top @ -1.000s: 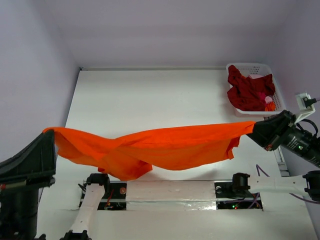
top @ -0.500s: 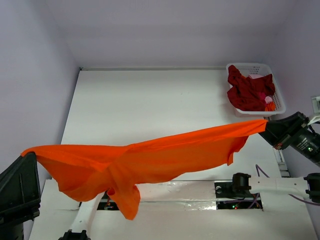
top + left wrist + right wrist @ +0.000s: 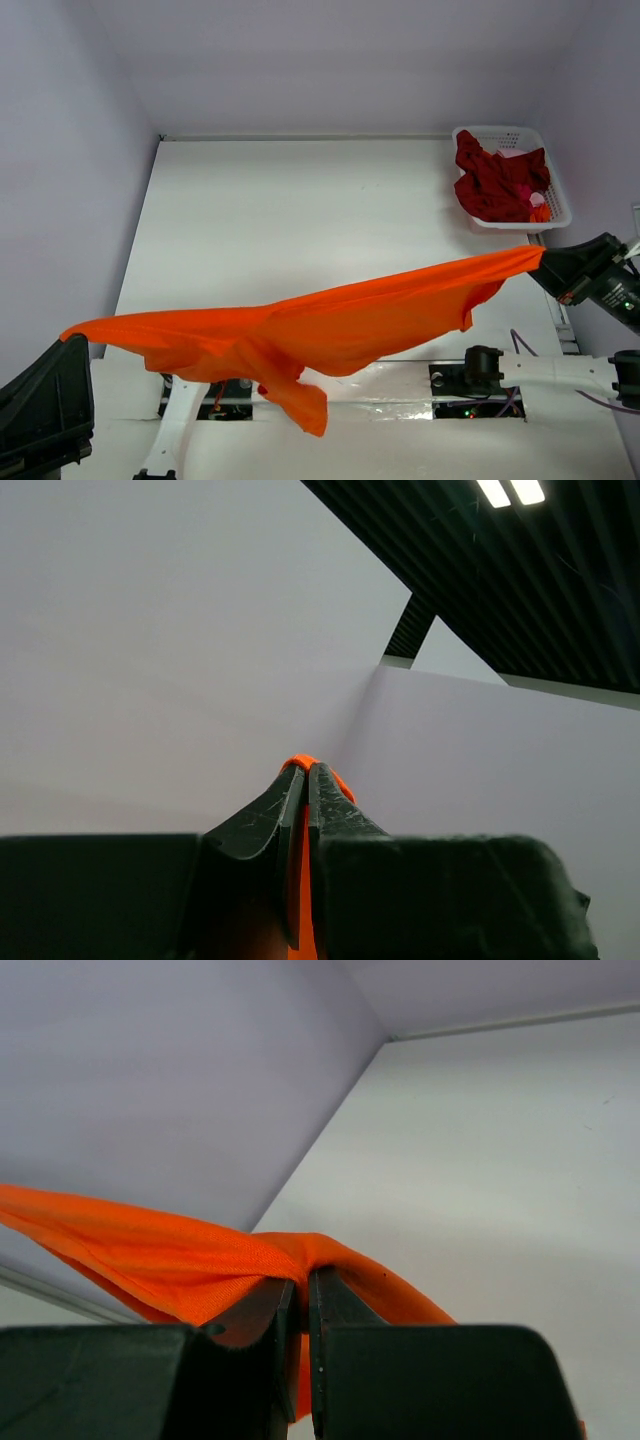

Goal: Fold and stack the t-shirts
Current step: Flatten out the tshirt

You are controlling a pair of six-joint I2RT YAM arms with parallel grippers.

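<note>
The bright orange t-shirt (image 3: 330, 325) hangs stretched in the air above the near part of the table, held at both ends. My left gripper (image 3: 68, 340) at the lower left is shut on its left end; a sliver of orange cloth (image 3: 300, 860) shows between the shut fingers of my left gripper (image 3: 303, 770). My right gripper (image 3: 545, 262) at the right is shut on the other end; orange cloth (image 3: 150, 1250) drapes over the tips of my right gripper (image 3: 303, 1280). A flap of the shirt hangs down near the arm bases. The dark crimson t-shirt (image 3: 495, 185) lies crumpled in the basket.
A white lattice basket (image 3: 558, 208) stands at the table's far right corner. The white table (image 3: 300, 210) lies below the shirt, bounded by pale walls on the left, back and right. The arm bases (image 3: 470, 375) sit along the near edge.
My left gripper has swung toward the near left corner with the shirt's left end. The right gripper has drawn slightly right. The shirt now slopes up from right to left.
</note>
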